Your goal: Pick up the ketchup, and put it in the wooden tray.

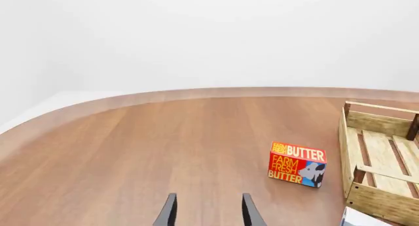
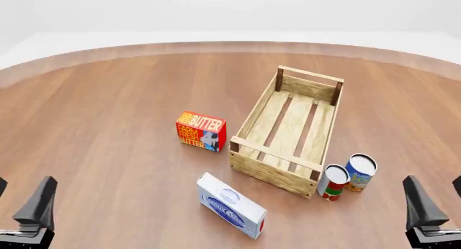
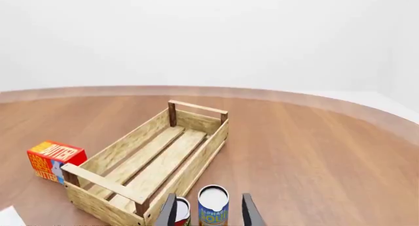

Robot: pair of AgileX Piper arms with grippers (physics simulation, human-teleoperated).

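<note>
Long light-wood slatted crate seen ahead of the right gripper, jaws parted, blue-labelled can framed between them, left gripper jaws parted, nothing held.

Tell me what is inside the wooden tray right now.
Nothing lies inside the wooden tray: only its bare slatted floor shows, in the front and right wrist views alike. The near wall hides a thin strip of floor just behind it. No ketchup bottle shows in any view.

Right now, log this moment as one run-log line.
ketchup: not in view | wooden tray: empty | left gripper: open, holding nothing | right gripper: open, holding nothing | stage: pick not started
</note>
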